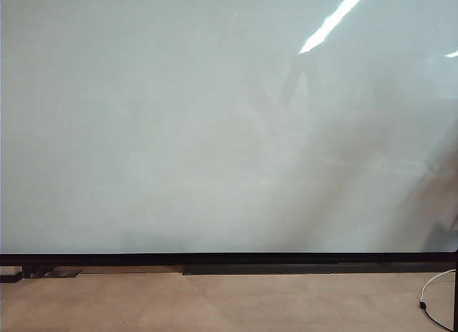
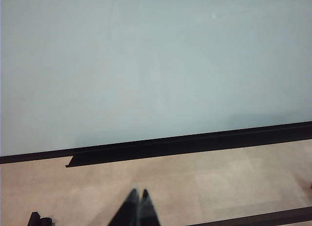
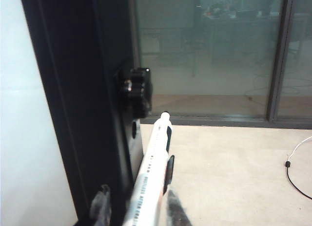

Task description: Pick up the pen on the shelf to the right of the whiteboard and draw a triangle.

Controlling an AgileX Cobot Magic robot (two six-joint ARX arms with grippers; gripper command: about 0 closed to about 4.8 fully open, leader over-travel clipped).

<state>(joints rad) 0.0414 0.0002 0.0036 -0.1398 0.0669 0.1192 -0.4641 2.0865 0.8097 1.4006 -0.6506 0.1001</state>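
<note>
The whiteboard (image 1: 215, 132) fills the exterior view; neither gripper shows there and no triangle is in view on it. In the right wrist view the white pen (image 3: 151, 172) with its barcode label rests in black clips on the shelf (image 3: 136, 89), beside the board's black side frame (image 3: 73, 114). My right gripper (image 3: 136, 206) straddles the pen's near end. One finger lies against the pen, and a dark gap separates the other finger (image 3: 100, 204) from it. My left gripper (image 2: 139, 193) hangs above the floor in front of the board (image 2: 146, 65), tips together, holding nothing.
A black ledge (image 1: 286, 269) runs under the board's bottom frame. A white cable (image 1: 436, 289) lies on the tan floor at the right, also seen as the cable (image 3: 297, 172) past the pen. A glass wall (image 3: 209, 55) stands behind the board's right edge.
</note>
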